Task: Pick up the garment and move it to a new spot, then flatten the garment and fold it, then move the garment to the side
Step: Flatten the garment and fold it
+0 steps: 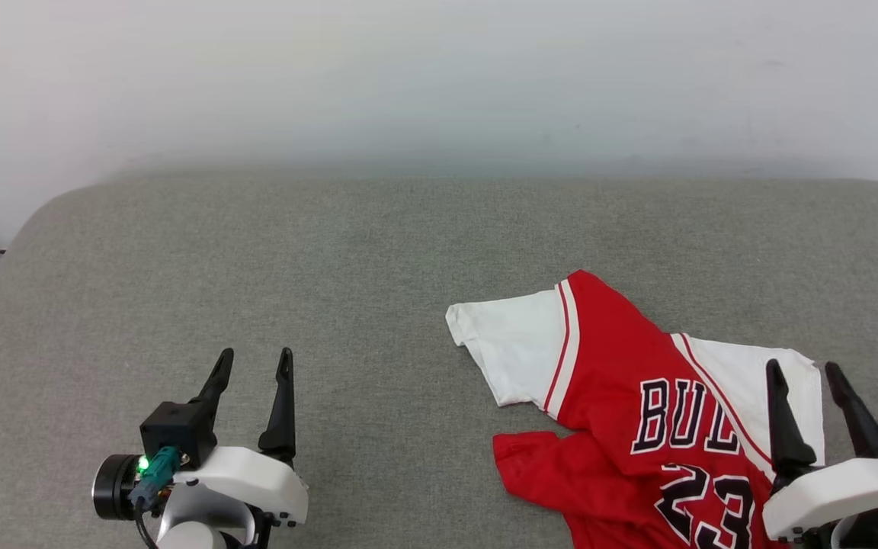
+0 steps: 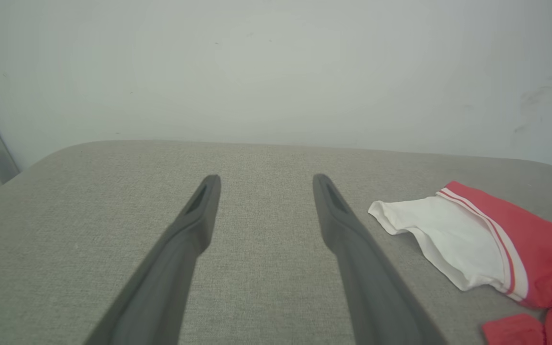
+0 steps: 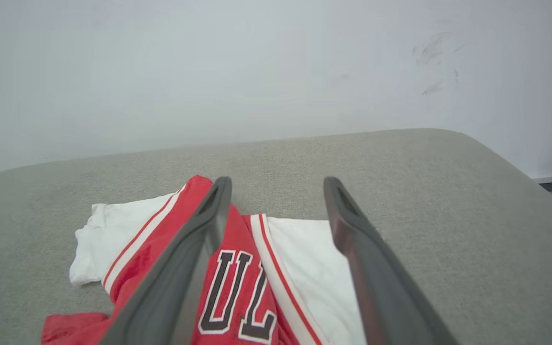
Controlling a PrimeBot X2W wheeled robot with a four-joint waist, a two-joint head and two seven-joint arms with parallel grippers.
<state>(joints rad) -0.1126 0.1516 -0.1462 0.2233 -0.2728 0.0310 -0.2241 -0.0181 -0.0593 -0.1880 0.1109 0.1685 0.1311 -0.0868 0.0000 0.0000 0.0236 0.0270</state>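
One garment (image 1: 622, 381), a red jersey, lies crumpled on one grey padded surface (image 1: 332, 252) before a pale wall (image 1: 439, 76). It sits toward the robot's right and near the front edge of the head view. Two white sleeves (image 1: 515, 347) show, each edged with red-and-white stripe trim, and one red flap (image 1: 538, 465) is folded out at the garment's lower left.

Two grippers are present, each with two dark fingers, four fingers in all. The left gripper (image 1: 254, 354) stands with its fingers spread apart and nothing between them, over bare fabric well apart from the jersey. The right gripper (image 1: 802, 367) also has its fingers spread wide and clamps nothing; it stands over the jersey's right sleeve and chest.

The jersey's lower part is cut off by the bottom edge of the head view. The black lettering (image 1: 675, 415) reads "BUL" before the right sleeve's trim covers the rest, and the number 23 (image 1: 706, 499) is partly cut off. The right fingers do not touch the cloth.
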